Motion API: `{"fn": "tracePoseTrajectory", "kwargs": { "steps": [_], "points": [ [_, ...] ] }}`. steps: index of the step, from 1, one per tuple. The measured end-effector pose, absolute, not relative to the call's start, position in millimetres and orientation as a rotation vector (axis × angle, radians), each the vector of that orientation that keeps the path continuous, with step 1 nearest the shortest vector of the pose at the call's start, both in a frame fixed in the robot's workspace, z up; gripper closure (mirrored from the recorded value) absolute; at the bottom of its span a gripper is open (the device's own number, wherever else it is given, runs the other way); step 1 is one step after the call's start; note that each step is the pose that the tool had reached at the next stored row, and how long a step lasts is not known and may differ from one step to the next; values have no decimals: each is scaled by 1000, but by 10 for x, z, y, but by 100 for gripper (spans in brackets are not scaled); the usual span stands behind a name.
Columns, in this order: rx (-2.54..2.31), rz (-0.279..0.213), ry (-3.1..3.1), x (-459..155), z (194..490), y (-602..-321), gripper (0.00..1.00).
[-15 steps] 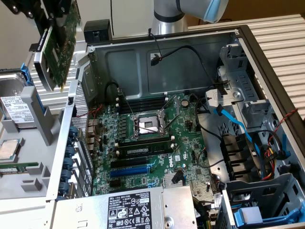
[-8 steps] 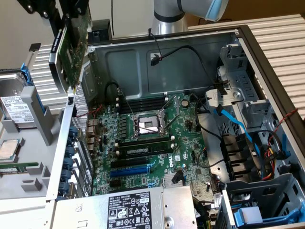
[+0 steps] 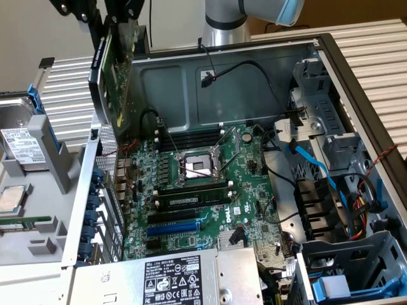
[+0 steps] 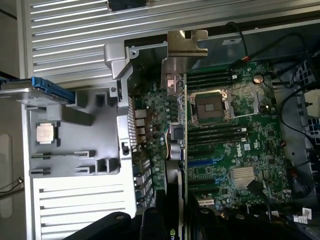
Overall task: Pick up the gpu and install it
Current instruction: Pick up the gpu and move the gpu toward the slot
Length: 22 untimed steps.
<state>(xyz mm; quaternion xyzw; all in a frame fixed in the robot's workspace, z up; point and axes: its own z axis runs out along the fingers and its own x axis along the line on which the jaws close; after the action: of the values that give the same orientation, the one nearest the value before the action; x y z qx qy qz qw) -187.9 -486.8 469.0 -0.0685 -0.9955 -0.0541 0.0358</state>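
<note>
Gripping the small green expansion card with its black cooler shroud (image 3: 109,70), the black gripper (image 3: 108,16) hangs at the upper part of the exterior view's left, its jaws closed on the card's upper edge. Held this way, the gpu stands on edge and tilted, in the air above the open grey metal computer case (image 3: 254,82), over the case's wall on the exterior view's left and clear of the large green motherboard (image 3: 210,190) below it. In the wrist view the card appears edge-on, with its silver metal end bracket (image 4: 186,55) reaching out over the case edge and the black fingers (image 4: 150,220) pressed against both of its faces. On the motherboard sit a square silver processor socket (image 3: 198,166), a blue expansion slot (image 3: 175,225) and black slots just beside it. A silver power supply with a black label (image 3: 172,279) lies along the near edge of the case. Outside the case, on the exterior view's left, a grey plastic tray (image 3: 38,184) holds a square silver processor chip (image 3: 14,198) and a silver hard drive (image 3: 19,136). Blue flat cables (image 3: 318,168) cross the drive bay on the exterior view's right.
</note>
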Motion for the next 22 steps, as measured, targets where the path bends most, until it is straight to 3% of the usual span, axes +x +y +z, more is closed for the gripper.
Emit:
{"fn": "tracePoseTrajectory", "kwargs": {
  "steps": [22],
  "points": [
    [167, -149, -3044, -1735, 4689, -4873, 73]
  ]
}}
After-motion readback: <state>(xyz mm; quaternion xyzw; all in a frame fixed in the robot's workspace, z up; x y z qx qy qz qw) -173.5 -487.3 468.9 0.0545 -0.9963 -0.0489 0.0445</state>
